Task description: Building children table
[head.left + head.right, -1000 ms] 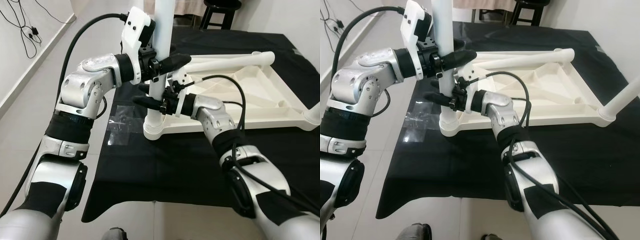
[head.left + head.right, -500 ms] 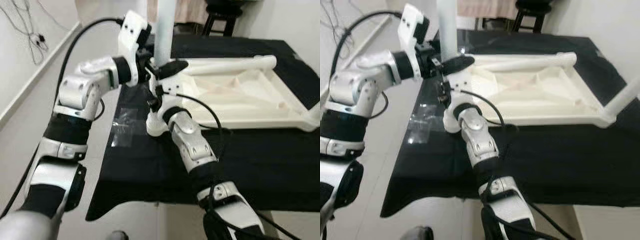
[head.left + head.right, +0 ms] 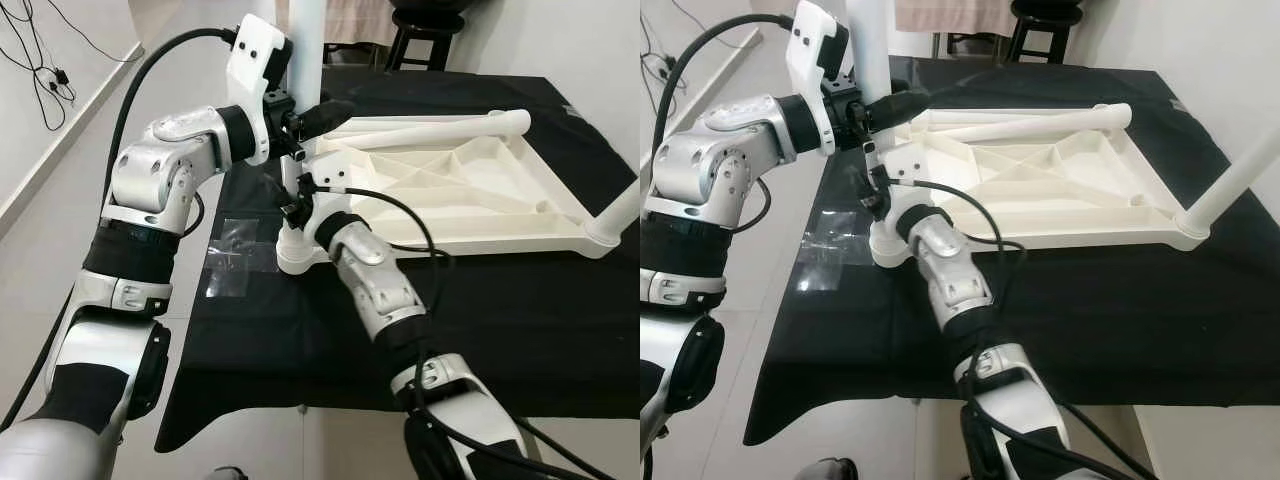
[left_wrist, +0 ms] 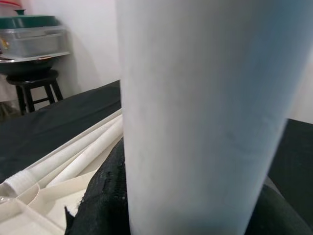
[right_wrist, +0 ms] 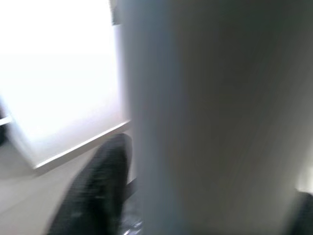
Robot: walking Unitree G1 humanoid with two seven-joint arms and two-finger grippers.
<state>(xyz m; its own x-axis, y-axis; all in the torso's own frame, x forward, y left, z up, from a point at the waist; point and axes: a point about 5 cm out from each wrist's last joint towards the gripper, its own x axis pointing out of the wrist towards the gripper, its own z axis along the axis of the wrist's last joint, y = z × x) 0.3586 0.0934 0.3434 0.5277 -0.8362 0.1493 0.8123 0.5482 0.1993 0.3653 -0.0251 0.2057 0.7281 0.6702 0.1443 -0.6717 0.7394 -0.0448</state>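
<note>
Children table top [image 3: 470, 190] lies upside down on the black cloth [image 3: 520, 330] that covers the tabletop, its ribbed underside facing up, with its long axis running from the left edge toward the right edge. One white leg [image 3: 306, 60] stands upright in the corner socket [image 3: 300, 255] at the front-left corner of the table top, its long axis vertical and pointing straight up. Another leg [image 3: 620, 212] stands at the front-right corner, tilted a little. A third leg [image 3: 440, 125] lies flat along the far rim, pointing left to right.

The left gripper [image 3: 318, 113] holds the upright leg high, with its jaws clamped on it. The right gripper [image 3: 300, 190] is on the same leg lower down, just above the socket; its jaws appear open around the leg.

To do this step well, I think the leg must be kept exactly vertical while it is pushed or turned into the socket. The upper grip should only steady it, and the lower grip should give the force. If the leg leans, it may jam or lift the table top.
</note>
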